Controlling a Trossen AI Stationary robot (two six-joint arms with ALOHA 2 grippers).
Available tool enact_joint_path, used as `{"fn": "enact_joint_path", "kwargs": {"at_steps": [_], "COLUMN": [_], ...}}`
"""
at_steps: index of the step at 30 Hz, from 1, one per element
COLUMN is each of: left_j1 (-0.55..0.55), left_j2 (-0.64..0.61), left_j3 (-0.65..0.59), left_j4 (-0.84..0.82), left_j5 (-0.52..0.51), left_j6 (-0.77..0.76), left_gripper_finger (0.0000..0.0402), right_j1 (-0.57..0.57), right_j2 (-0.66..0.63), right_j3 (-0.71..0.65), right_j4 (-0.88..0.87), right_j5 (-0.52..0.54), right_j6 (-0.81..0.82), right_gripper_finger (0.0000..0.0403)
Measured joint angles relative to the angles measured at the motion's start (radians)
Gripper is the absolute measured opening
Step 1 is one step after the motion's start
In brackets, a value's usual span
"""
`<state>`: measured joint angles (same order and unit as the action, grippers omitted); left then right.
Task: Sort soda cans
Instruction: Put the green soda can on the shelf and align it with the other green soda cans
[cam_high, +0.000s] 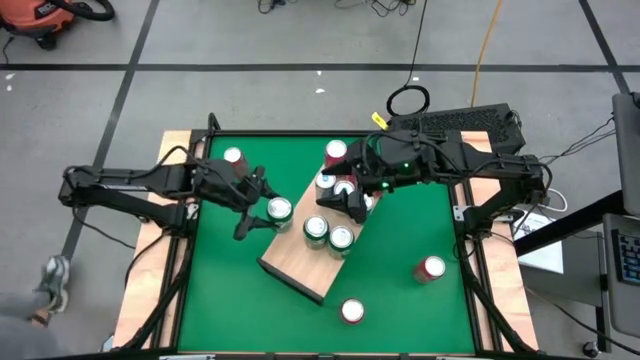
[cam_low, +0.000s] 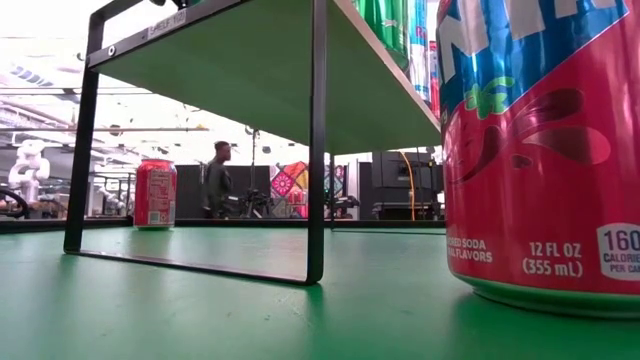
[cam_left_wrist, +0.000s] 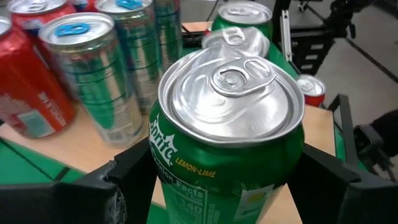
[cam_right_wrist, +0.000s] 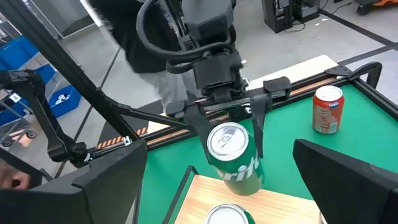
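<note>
From above, the left gripper (cam_high: 262, 214) holds a green soda can (cam_high: 279, 209) at the near-left edge of the wooden board (cam_high: 300, 262), while the right gripper (cam_high: 352, 197) hangs over the board's far end, its fingers spread wide with nothing between them; ten cans can be counted here, seven on or over the board and three on the green table (cam_high: 400, 300). At table height, one red can (cam_low: 155, 193) stands far off and a red-and-blue can (cam_low: 545, 150) looms close beside the board's black frame (cam_low: 317, 140). In the left wrist view the fingers clamp the Sprite can (cam_left_wrist: 227, 134) high on its body, but it could still tip, or knock the neighbouring teal can (cam_left_wrist: 87, 68). The right wrist view shows that same can (cam_right_wrist: 233, 158) gripped across the board, and another red can (cam_right_wrist: 328, 109) alone on the mat
</note>
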<state>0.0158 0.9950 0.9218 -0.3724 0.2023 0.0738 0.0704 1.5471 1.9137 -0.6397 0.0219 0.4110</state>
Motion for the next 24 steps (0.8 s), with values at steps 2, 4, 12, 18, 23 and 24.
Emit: {"fn": "enact_joint_path", "kwargs": {"at_steps": [2, 4, 12, 18, 23, 24], "left_j1": [-0.001, -0.004, 0.005, 0.004, 0.004, 0.004], "left_j2": [0.001, 0.012, 0.073, 0.079, 0.079, 0.079], "left_j3": [0.000, 0.000, -0.012, -0.044, -0.068, -0.069], "left_j4": [0.000, 0.029, 0.053, 0.135, 0.123, 0.122], "left_j5": [0.005, 0.007, 0.013, 0.033, 0.059, 0.059], "left_j6": [0.024, 0.047, 0.117, 0.116, 0.091, 0.089], "left_gripper_finger": [0.0285, 0.0285, 0.0285, 0.0286, 0.0286, 0.0286], "right_j1": [0.000, 0.000, 0.000, 0.000, 0.000, 0.000], "right_j2": [0.000, 0.000, 0.000, 0.000, 0.000, 0.000], "right_j3": [0.000, 0.000, 0.000, 0.000, 0.000, 0.000], "right_j4": [-0.001, 0.000, 0.000, 0.000, -0.001, 0.000], "right_j5": [0.000, 0.000, 0.000, 0.001, 0.001, 0.001], "right_j6": [0.003, 0.008, 0.030, 0.044, 0.047, 0.047], "right_gripper_finger": [0.0394, 0.0394, 0.0394, 0.0394, 0.0394, 0.0394]}}
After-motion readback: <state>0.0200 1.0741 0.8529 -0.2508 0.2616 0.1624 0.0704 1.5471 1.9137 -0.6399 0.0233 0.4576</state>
